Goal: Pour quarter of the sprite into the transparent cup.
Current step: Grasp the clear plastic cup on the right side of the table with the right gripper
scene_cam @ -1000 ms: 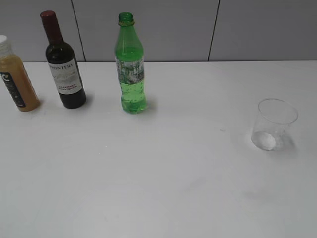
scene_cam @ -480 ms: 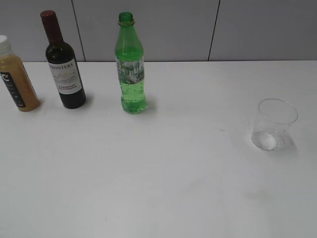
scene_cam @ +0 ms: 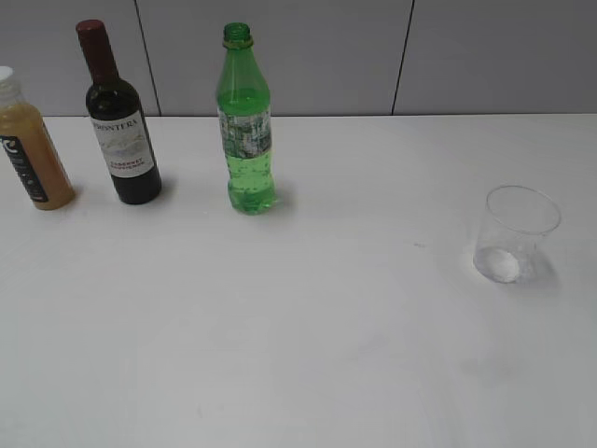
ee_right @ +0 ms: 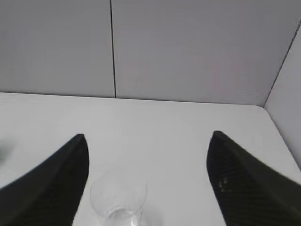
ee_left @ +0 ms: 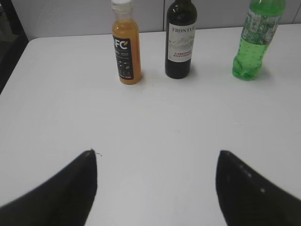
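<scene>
The sprite, a tall green bottle (scene_cam: pixel 246 126) with a white-and-green label and a green cap, stands upright at the back of the white table (scene_cam: pixel 298 327). It also shows in the left wrist view (ee_left: pixel 256 40) at the far right. The transparent cup (scene_cam: pixel 515 234) stands empty at the right. It shows in the right wrist view (ee_right: pixel 118 197) low between the fingers. My left gripper (ee_left: pixel 157 157) is open and empty, well short of the bottles. My right gripper (ee_right: pixel 146 141) is open and empty short of the cup. Neither gripper shows in the exterior view.
A dark wine bottle (scene_cam: pixel 119 121) with a red cap stands left of the sprite. An orange juice bottle (scene_cam: pixel 28 145) stands at the far left. Both show in the left wrist view, wine (ee_left: pixel 180 40) and juice (ee_left: pixel 126 47). A grey panelled wall (scene_cam: pixel 308 56) backs the table.
</scene>
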